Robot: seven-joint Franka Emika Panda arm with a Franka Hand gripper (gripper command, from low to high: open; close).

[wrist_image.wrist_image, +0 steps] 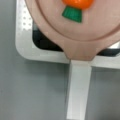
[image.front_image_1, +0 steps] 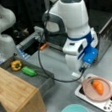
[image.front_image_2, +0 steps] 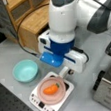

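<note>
A pink pan (image.front_image_1: 94, 94) (image.front_image_2: 46, 97) (wrist_image.wrist_image: 50, 30) sits on a white cooktop (image.front_image_1: 106, 103) (image.front_image_2: 35, 99) (wrist_image.wrist_image: 23, 47) in both front views. An orange toy carrot (image.front_image_1: 98, 86) (image.front_image_2: 50, 89) (wrist_image.wrist_image: 77, 3) with a green top (wrist_image.wrist_image: 72, 13) lies in the pan. The pan's white handle (image.front_image_1: 77, 75) (image.front_image_2: 63, 72) (wrist_image.wrist_image: 78, 87) points toward the arm. My gripper (image.front_image_1: 80, 71) (image.front_image_2: 67, 69) hangs right over the end of that handle, under the white and blue wrist. Its fingers do not show in the wrist view.
A teal bowl (image.front_image_1: 74, 110) (image.front_image_2: 25, 70) stands beside the cooktop. A wooden cabinet (image.front_image_1: 18, 95) (image.front_image_2: 31, 22) borders a grey tray (image.front_image_1: 44, 80) holding a yellow pepper (image.front_image_1: 16, 65) and a green vegetable (image.front_image_1: 29, 71). A metal appliance (image.front_image_1: 104, 26) (image.front_image_2: 107, 89) stands near the arm.
</note>
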